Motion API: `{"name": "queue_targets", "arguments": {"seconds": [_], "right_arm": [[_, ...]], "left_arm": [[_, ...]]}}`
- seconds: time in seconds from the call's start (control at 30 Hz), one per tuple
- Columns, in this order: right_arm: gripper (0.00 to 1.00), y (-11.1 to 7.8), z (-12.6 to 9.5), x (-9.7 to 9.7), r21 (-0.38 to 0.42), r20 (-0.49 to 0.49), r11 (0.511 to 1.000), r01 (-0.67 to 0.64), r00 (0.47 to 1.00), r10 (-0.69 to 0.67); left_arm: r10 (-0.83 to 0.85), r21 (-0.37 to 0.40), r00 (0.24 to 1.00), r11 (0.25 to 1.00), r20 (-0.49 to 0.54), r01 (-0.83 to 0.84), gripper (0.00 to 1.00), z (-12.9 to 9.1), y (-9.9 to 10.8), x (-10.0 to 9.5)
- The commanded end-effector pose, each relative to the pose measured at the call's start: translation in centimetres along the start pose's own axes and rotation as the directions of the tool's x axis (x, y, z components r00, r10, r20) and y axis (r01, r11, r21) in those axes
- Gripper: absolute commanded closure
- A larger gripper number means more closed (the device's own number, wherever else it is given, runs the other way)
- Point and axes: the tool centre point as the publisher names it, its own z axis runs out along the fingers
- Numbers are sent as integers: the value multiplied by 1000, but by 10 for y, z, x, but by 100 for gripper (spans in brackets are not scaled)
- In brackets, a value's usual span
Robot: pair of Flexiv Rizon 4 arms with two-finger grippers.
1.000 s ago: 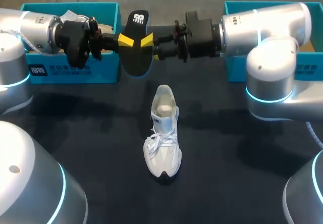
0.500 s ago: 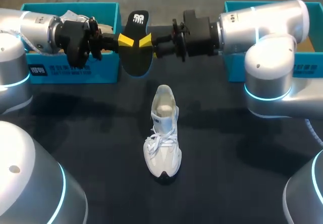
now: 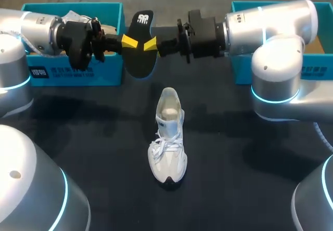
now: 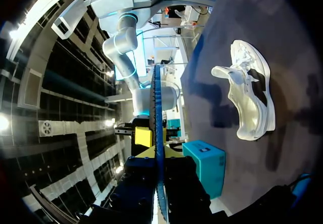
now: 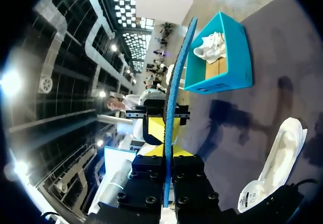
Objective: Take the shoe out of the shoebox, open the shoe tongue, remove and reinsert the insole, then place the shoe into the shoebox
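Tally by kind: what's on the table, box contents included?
Shoes: 2, loose shoe, boxed shoe
Insole: 1
Shoeboxes: 2, left shoebox, right shoebox
Total: 5

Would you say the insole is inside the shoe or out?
Out: left gripper and right gripper hold the insole aloft, away from the shoe.

A robotics lab is indicated — a left arm [image 3: 31, 30] and a right arm [image 3: 276, 25] are mounted at a black table [image 3: 93, 137] bearing a teal shoebox [image 3: 52, 77].

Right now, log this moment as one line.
left fingers: shut on insole | right fingers: shut on insole | shoe: upright on table
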Motion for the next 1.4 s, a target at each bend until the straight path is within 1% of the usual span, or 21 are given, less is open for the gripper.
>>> {"name": "queue_targets", "arguments": {"seconds": [0.03, 0.07, 0.1, 0.27, 0.47, 0.6, 0.67, 0.7, 0.8, 0.87, 0.9, 0.97, 1.07, 1.13, 1.23, 1.33, 1.4], "right_arm": [[100, 1, 4, 0, 3, 1, 1000, -1, 1000, 1], [100, 1, 4, 0, 4, 0, 1000, -1, 1000, 1], [100, 0, 4, 0, 4, 0, 1000, -1, 1000, 1], [100, 0, 2, -4, -7, -2, 1000, -2, 1000, 2], [100, -1, 0, -13, -25, -10, 1000, 5, 1000, -5], [100, -5, -5, -18, -54, -23, 998, 42, 999, -43], [100, -6, -8, -20, -70, -22, 996, 51, 998, -53], [100, -7, -11, -21, -82, -26, 993, 80, 996, -83], [100, -9, -15, -24, -97, -22, 990, 107, 994, -109], [100, -9, -18, -24, -103, -15, 988, 118, 993, -120], [100, -10, -21, -26, -105, -22, 984, 142, 989, -145], [100, -10, -24, -29, -112, -6, 981, 159, 987, -161], [100, -8, -31, -33, -109, -2, 973, 203, 979, -204], [100, -7, -34, -37, -110, -2, 967, 229, 973, -230], [100, -6, -37, -40, -103, 12, 959, 264, 964, -265], [100, -5, -41, -44, -105, 29, 946, 307, 952, -305], [100, -5, -42, -45, -107, 36, 941, 320, 947, -318]], "left_arm": [[15, -6, 1000, 1000, -5, -15, 55, 2, 0, 0], [15, -5, 1000, 1000, -5, -15, 6, 2, 0, 0], [16, -6, 1000, 1000, -8, -16, 0, 2, 0, -1], [29, 4, 999, 1000, -40, -29, 0, 1, 0, -1], [58, 26, 993, 998, -101, -56, 0, -4, -5, 2], [59, 28, 988, 998, -145, -56, 0, -19, -8, 4], [58, 29, 985, 998, -161, -54, 0, -23, -10, 5], [54, 29, 982, 998, -182, -49, 0, -27, -13, 9], [27, 16, 980, 1000, -197, -24, 0, -32, -16, 14], [9, 5, 979, 1000, -205, -8, 0, -35, -16, 17], [-11, 5, 977, 1000, -212, 12, 0, -37, -17, 20], [-38, 9, 972, 999, -230, 41, 0, -39, -17, 23], [-87, 9, 959, 996, -269, 93, 0, -42, -20, 30], [-107, 7, 943, 993, -317, 115, 0, -45, -24, 37], [-139, -29, 912, 990, -387, 139, 0, -47, -27, 48], [-175, -73, 883, 984, -435, 159, 0, -49, -29, 59], [-190, -79, 877, 982, -441, 173, 0, -49, -30, 62]]}}
